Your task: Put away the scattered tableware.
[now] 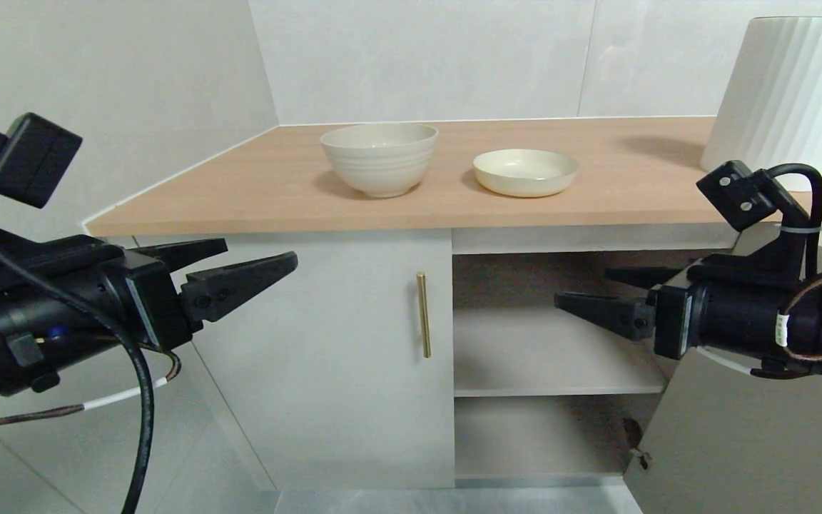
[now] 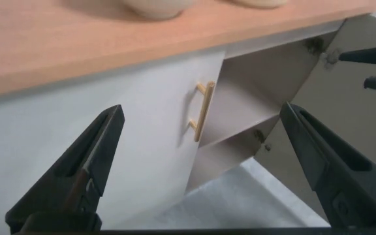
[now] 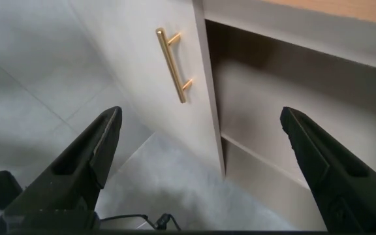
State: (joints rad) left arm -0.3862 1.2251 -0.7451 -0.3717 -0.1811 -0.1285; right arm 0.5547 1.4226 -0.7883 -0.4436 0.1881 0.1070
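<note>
Left gripper (image 1: 261,255): level with the cabinet front and below the countertop's (image 1: 240,193) edge. Fingers are spread wide, holding nothing and touching nothing.

Deep ribbed bowl (image 1: 379,158): upright on the countertop, above and ahead of my left gripper, up and to its right. It is round, so no long axis to line up with. My left arm is the nearer one to it.

Below the bowl, the left cabinet door (image 1: 325,357) is closed, with its brass bar handle (image 1: 423,314) standing vertical.

Shallow dish (image 1: 526,172): just beside the bowl on its right and not touching it. It sits directly over the open compartment. My right arm looks the nearer one to it.

Open compartment: the middle shelf (image 1: 546,357) is bare, with a lower level beneath it.

Right gripper (image 1: 582,285): in front of the open compartment, at about shelf height and below the dish. Fingers are wide apart and empty.

Judgement: either pickup needs a lift above the counter edge first. The shelf then lies straight below the dish.

Far right: a tall ribbed white object (image 1: 789,93) stands on the counter, well apart from the dish.
</note>
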